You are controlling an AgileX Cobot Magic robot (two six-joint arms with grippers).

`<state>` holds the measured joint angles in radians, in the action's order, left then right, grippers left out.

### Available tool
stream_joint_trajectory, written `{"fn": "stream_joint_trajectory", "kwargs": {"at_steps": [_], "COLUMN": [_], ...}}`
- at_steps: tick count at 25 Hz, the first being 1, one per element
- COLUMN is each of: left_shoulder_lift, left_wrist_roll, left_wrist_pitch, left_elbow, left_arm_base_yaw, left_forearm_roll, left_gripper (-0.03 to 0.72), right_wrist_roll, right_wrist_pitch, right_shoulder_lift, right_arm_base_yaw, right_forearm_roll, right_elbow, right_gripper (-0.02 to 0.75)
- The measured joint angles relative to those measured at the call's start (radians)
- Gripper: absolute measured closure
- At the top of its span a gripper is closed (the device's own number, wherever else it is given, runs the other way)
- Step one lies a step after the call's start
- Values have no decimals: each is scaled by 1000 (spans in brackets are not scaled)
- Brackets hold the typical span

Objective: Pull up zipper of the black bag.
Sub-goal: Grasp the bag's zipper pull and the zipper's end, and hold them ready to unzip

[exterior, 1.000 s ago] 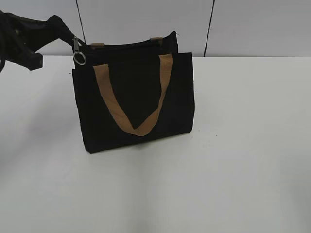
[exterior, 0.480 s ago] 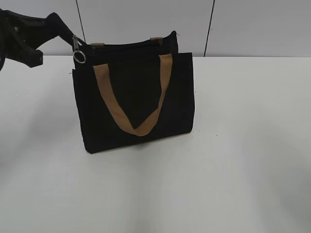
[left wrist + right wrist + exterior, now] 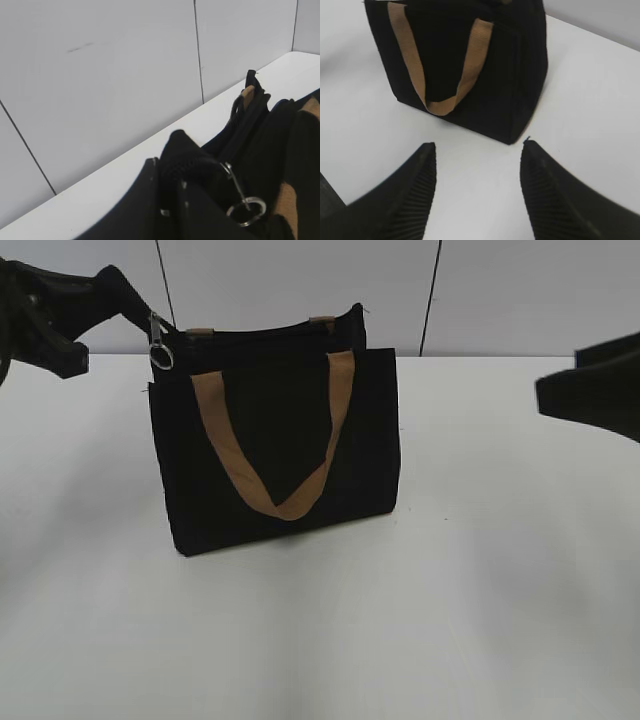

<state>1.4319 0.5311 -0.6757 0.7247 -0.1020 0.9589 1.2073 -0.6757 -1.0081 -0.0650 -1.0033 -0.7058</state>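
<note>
The black bag (image 3: 280,440) stands upright on the white table, with its tan strap (image 3: 225,445) hanging down the front. The zipper (image 3: 260,333) runs along the top edge. Its silvery pull with a ring (image 3: 160,348) hangs at the top left corner. My left gripper (image 3: 128,302) is at that corner. In the left wrist view it (image 3: 170,167) is shut on the black zipper end, and the pull (image 3: 235,185) dangles free beside it. My right gripper (image 3: 477,147) is open and empty above the table, to the right of the bag (image 3: 470,65). It shows at the right edge of the exterior view (image 3: 585,390).
The white table (image 3: 480,570) spreads around the bag. A grey panelled wall (image 3: 300,280) stands close behind it. The back strap's tan tabs (image 3: 322,322) show at the top edge.
My right gripper has come into the exterior view from the right. My left gripper and the pull have shifted very slightly; the bag stays put.
</note>
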Motion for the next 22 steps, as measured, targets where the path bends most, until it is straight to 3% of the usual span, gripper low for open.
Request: {"fn": "stream_joint_trajectory", "kwargs": {"at_steps": [6, 10, 22], "left_shoulder_lift": [0, 0, 0], "left_wrist_roll": [0, 0, 0], "left_wrist_pitch": [0, 0, 0], "left_elbow": [0, 0, 0], "left_arm_base_yaw": [0, 0, 0], "left_forearm_roll": [0, 0, 0], "left_gripper": [666, 666, 666], "right_wrist_roll": [72, 92, 96], "right_wrist_pitch": [113, 181, 269], "right_shoulder_lift": [-273, -461, -811], "right_arm_base_yaw": [-260, -385, -562], "right_forearm_roll": [-13, -13, -52], "right_elbow": [-195, -337, -643], "right_gripper": [328, 328, 328]}}
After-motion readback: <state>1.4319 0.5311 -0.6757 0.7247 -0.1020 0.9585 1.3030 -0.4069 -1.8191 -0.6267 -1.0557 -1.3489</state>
